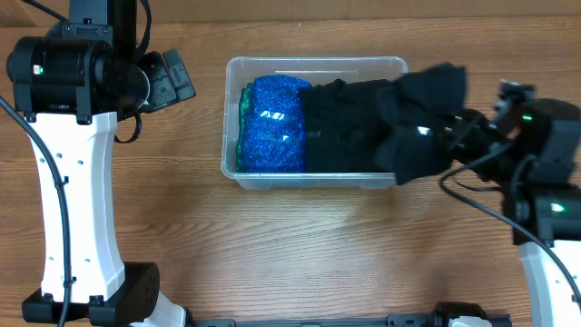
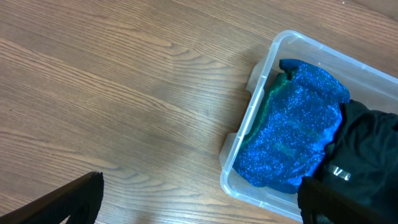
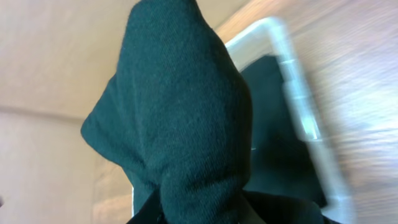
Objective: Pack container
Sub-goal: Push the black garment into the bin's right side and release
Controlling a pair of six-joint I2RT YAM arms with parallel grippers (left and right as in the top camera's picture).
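Note:
The clear plastic container (image 1: 240,71) sits mid-table. Inside it lie a sparkly blue cloth (image 1: 275,127) on the left and a black garment (image 1: 349,123) on the right. A second dark garment is held over the container's right rim. My right gripper (image 1: 427,136) is shut on that garment above the right rim; the garment fills the right wrist view (image 3: 180,112) and hides the fingers. My left gripper (image 1: 168,77) is open and empty, left of the container above bare wood. In the left wrist view the container (image 2: 261,74) and the blue cloth (image 2: 292,137) show at the right.
The wooden table (image 1: 300,245) stretches around the container. The white left arm column (image 1: 77,209) stands at the left and the right arm base (image 1: 554,218) at the right edge.

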